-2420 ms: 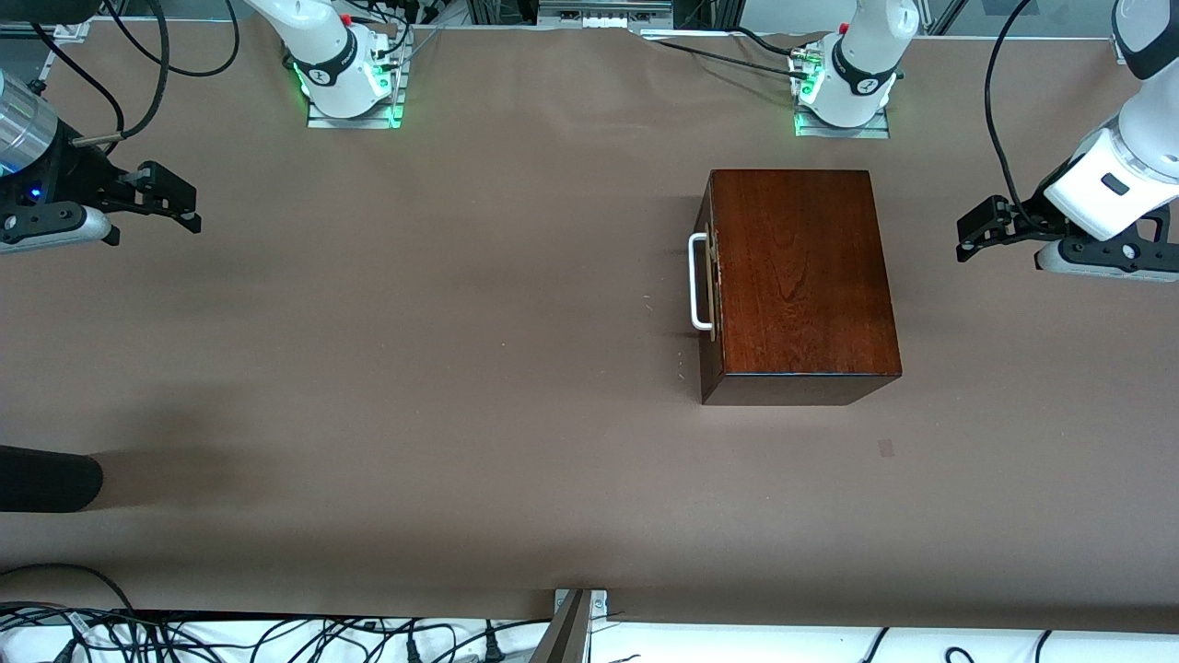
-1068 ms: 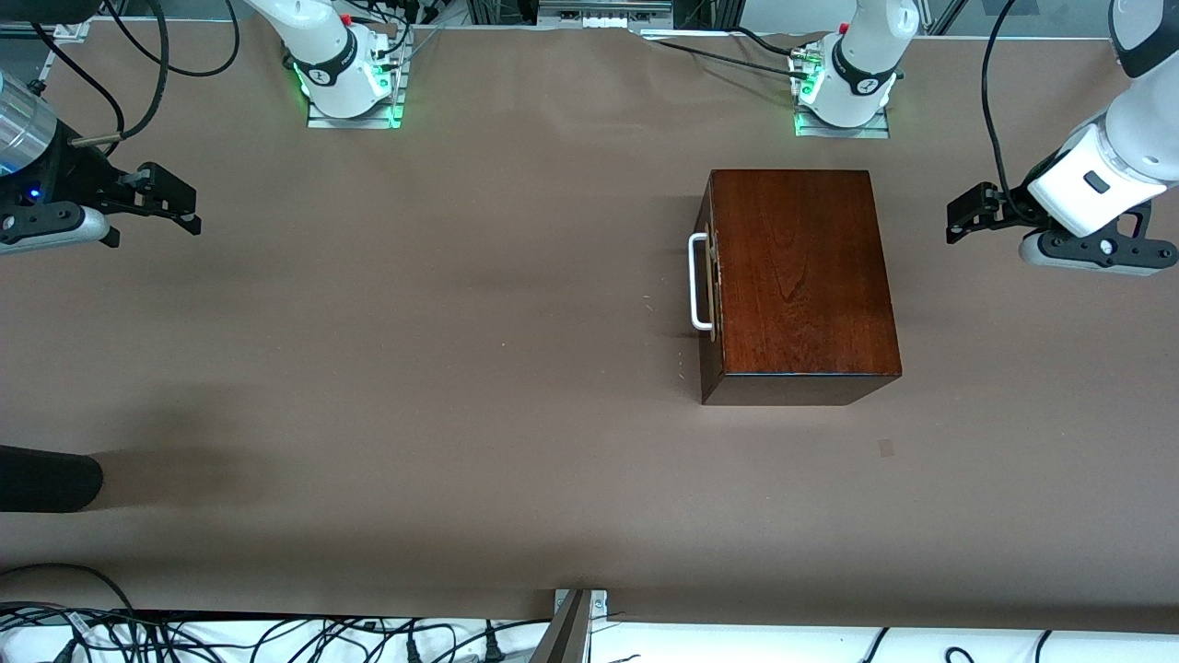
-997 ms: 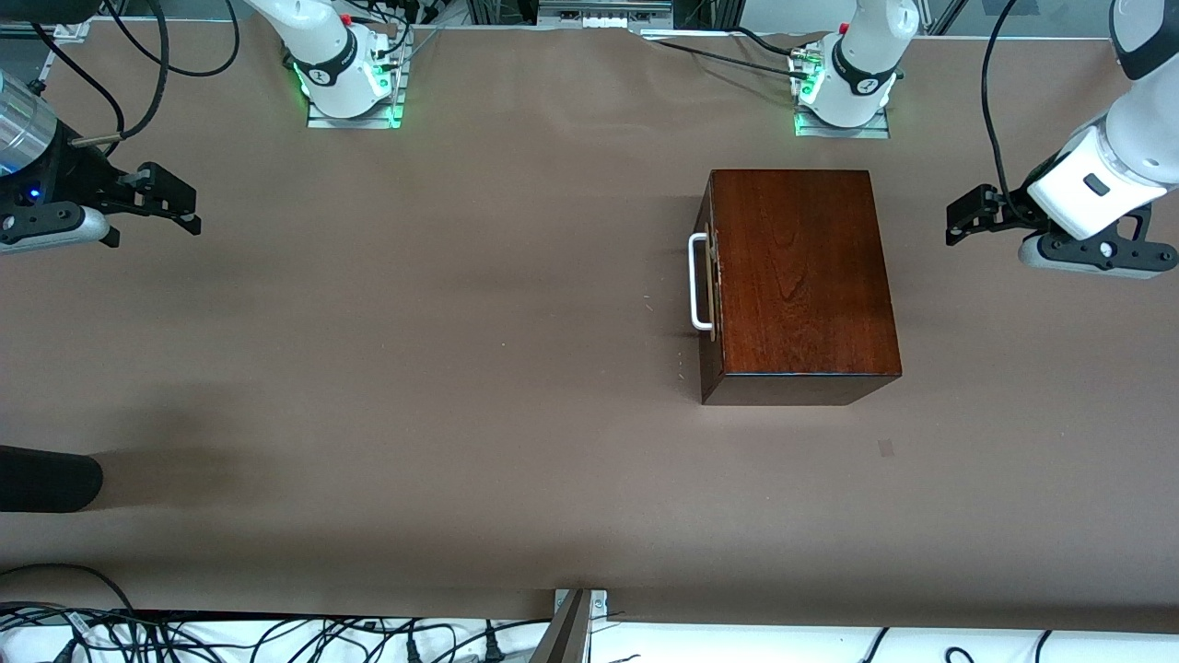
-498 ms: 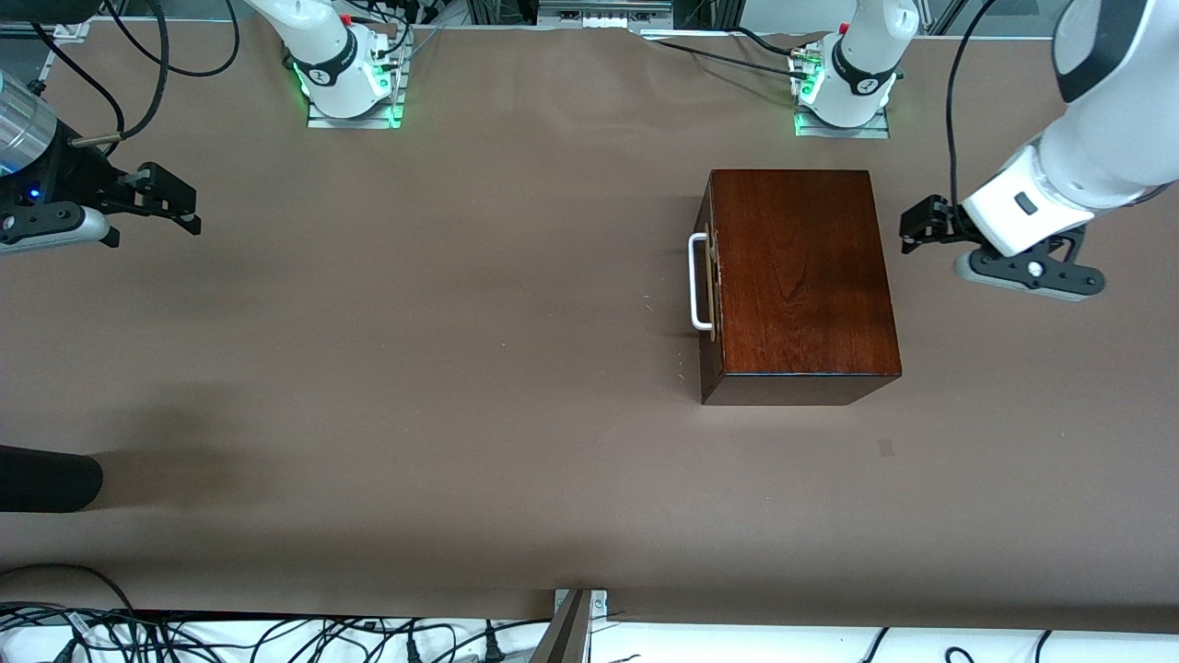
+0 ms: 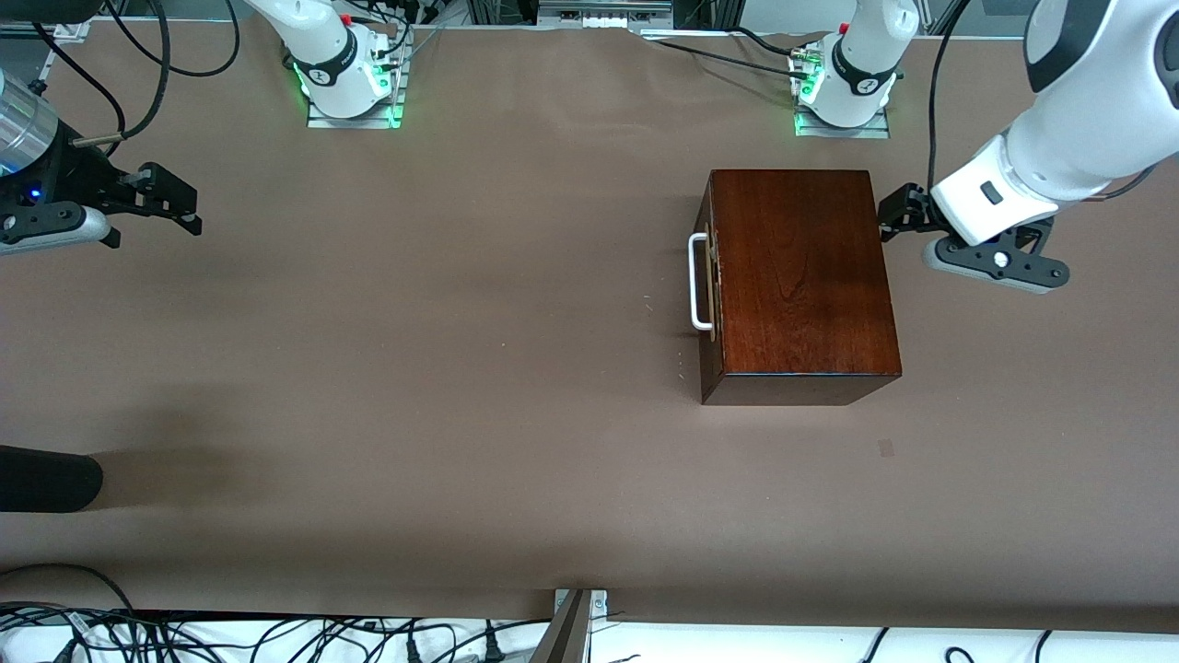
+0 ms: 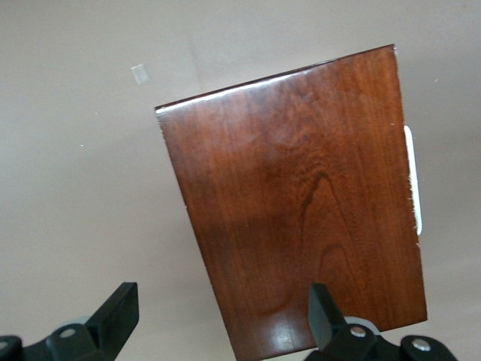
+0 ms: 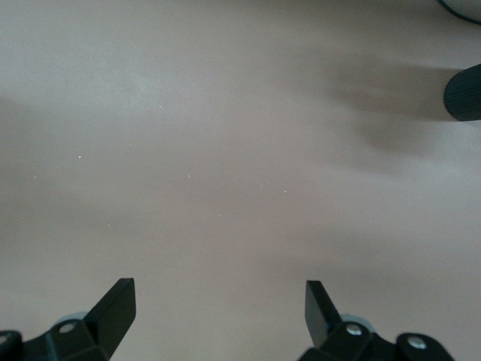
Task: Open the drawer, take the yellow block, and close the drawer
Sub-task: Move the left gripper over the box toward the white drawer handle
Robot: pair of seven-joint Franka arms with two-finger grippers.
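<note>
A glossy mahogany-coloured box (image 5: 797,276) stands on the brown table toward the left arm's end. Its drawer (image 5: 708,295) is shut, and the white bar handle (image 5: 697,281) faces the right arm's end. The yellow block is hidden. My left gripper (image 5: 889,215) hangs open over the box's edge at the left arm's end. In the left wrist view the box (image 6: 301,203) and the handle (image 6: 412,180) lie under the open left gripper (image 6: 220,293). My right gripper (image 5: 187,207) waits open over bare table at the right arm's end, and the right wrist view shows nothing between the fingers of the right gripper (image 7: 218,289).
A dark rounded object (image 5: 46,479) pokes in at the right arm's end, nearer the front camera. The arm bases (image 5: 345,78) (image 5: 843,92) stand along the table's back edge. A small pale patch (image 5: 885,448) marks the table nearer the camera than the box.
My left arm has swung in from the left arm's end of the table until its open gripper reached the box's edge. The right arm, the box and the drawer have not moved.
</note>
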